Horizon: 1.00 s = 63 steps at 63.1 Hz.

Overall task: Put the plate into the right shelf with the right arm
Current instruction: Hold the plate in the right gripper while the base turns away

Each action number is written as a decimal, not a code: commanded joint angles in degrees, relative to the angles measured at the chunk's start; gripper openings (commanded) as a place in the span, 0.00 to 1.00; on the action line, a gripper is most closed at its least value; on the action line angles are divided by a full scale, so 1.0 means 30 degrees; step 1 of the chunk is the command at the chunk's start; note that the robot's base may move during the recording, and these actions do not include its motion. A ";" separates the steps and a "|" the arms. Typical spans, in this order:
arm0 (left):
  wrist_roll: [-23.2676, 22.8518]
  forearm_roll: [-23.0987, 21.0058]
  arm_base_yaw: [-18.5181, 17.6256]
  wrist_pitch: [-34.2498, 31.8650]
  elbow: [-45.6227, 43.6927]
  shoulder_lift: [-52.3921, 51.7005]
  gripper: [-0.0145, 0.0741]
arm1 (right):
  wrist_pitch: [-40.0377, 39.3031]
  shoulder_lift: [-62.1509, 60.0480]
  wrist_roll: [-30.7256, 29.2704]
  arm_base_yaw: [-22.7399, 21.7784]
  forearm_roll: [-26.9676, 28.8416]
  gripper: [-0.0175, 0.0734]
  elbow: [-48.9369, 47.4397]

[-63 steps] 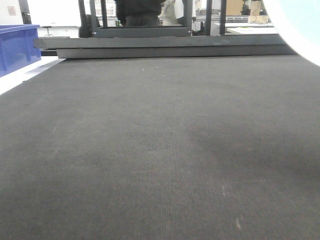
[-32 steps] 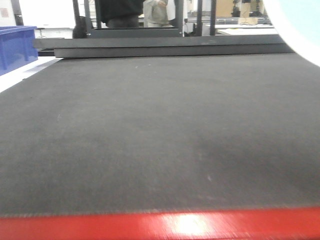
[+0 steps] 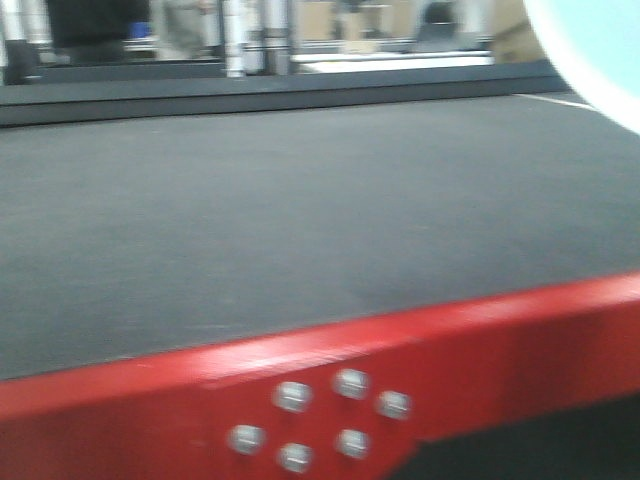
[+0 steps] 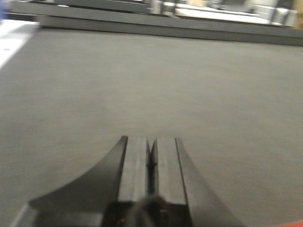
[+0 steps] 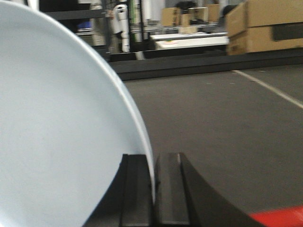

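The white plate (image 5: 57, 132) fills the left of the right wrist view, held on edge. My right gripper (image 5: 154, 158) is shut on its rim, one finger on each face. The plate's edge also shows at the top right of the front view (image 3: 590, 50). My left gripper (image 4: 151, 142) is shut and empty, low over the dark grey mat (image 4: 151, 80). The steel shelf with blue bins is out of view.
The mat (image 3: 300, 200) covers a red-framed table whose red front rail (image 3: 420, 350) with several bolts crosses the bottom of the front view. A raised dark ledge (image 3: 250, 95) runs along the far side. Cardboard boxes (image 5: 265, 23) stand at the far right.
The front view has pulled back and swung: the red rail has risen into the frame and tilted, and the blue bin at the far left has gone out of view. The plate stays at top right.
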 commanded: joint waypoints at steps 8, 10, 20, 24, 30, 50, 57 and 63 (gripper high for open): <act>-0.0135 -0.0156 -0.0038 -0.1721 0.0197 -0.0196 0.02 | -0.1687 0.0128 -0.0123 -0.0091 0.0011 0.26 -0.0603; -0.0135 -0.0156 -0.0038 -0.1721 0.0197 -0.0196 0.02 | -0.1687 0.0128 -0.0123 -0.0091 0.0011 0.26 -0.0603; -0.0135 -0.0156 -0.0038 -0.1721 0.0197 -0.0196 0.02 | -0.1687 0.0128 -0.0123 -0.0091 0.0011 0.26 -0.0603; -0.0135 -0.0156 -0.0038 -0.1721 0.0197 -0.0196 0.02 | -0.1687 0.0128 -0.0123 -0.0091 0.0011 0.26 -0.0603; -0.0135 -0.0156 -0.0038 -0.1721 0.0197 -0.0196 0.02 | -0.1687 0.0128 -0.0123 -0.0091 0.0011 0.26 -0.0603; -0.0135 -0.0156 -0.0038 -0.1721 0.0197 -0.0196 0.02 | -0.1687 0.0128 -0.0123 -0.0091 0.0011 0.26 -0.0603; -0.0135 -0.0156 -0.0038 -0.1721 0.0197 -0.0196 0.02 | -0.1687 0.0128 -0.0123 -0.0091 0.0011 0.26 -0.0603; -0.0135 -0.0156 -0.0038 -0.1721 0.0197 -0.0196 0.02 | -0.1687 0.0128 -0.0123 -0.0091 0.0011 0.26 -0.0603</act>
